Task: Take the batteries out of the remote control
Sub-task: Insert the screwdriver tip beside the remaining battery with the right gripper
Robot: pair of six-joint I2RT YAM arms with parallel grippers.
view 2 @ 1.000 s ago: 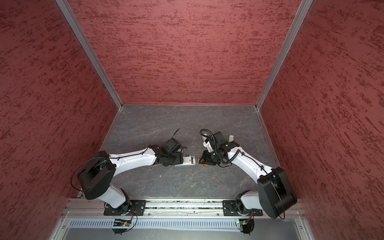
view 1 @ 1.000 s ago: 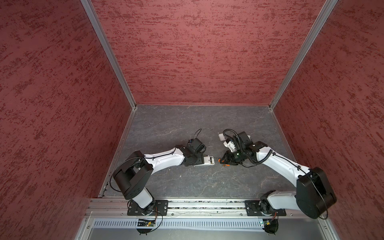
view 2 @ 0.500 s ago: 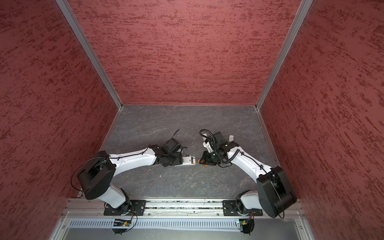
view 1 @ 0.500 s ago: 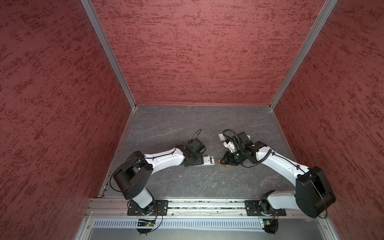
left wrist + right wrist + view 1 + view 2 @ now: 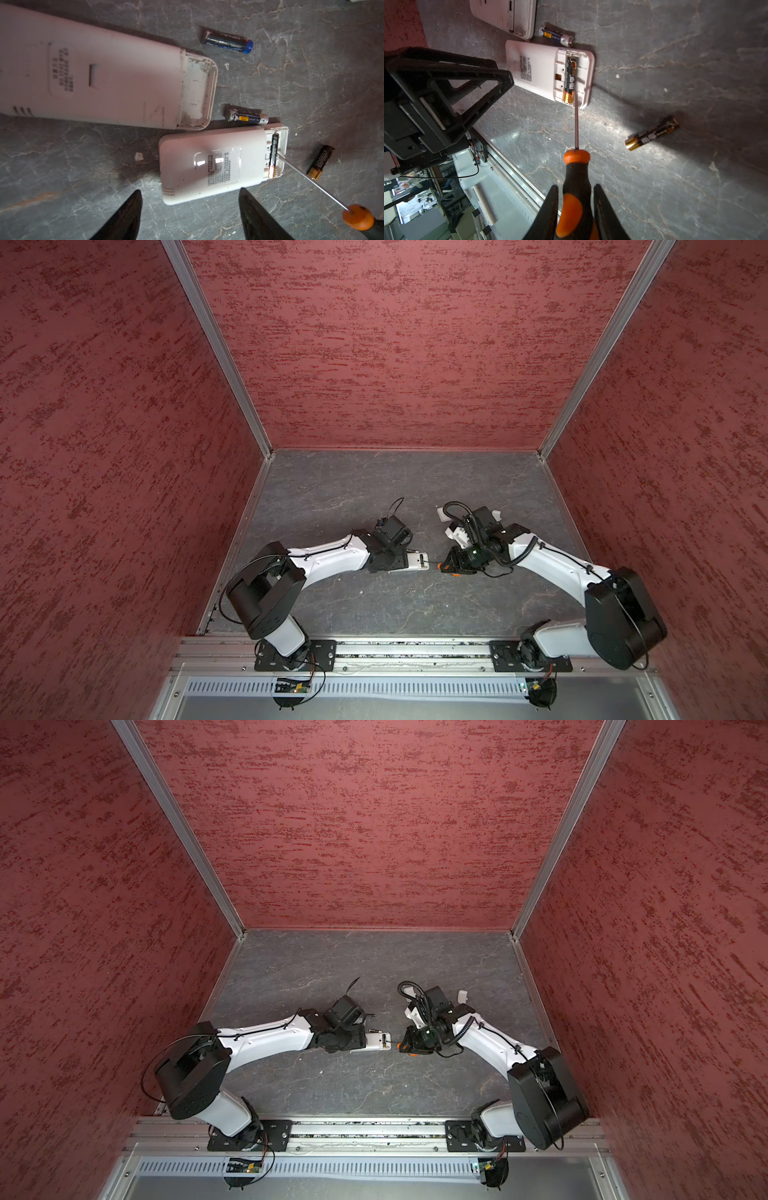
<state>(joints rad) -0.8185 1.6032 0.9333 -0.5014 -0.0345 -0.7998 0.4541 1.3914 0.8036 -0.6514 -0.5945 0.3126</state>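
R gripper (image 5: 575, 187) is clamped on screwdriver (image 5: 576, 170); tip is set alongside 1 battery (image 5: 569, 80) seated in small remote (image 5: 533, 68) bay. 3 batteries (image 5: 321, 162) lie loose on table (image 5: 311, 83). L gripper (image 5: 190, 190) is spread by near edge of remote, contact unclear. Recommended: remote to be pinned, battery levered up gently.

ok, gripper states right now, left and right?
Left gripper: open, jaws both by the near edge of the smaller remote, not gripping it.
Right gripper: closed on the screwdriver handle.
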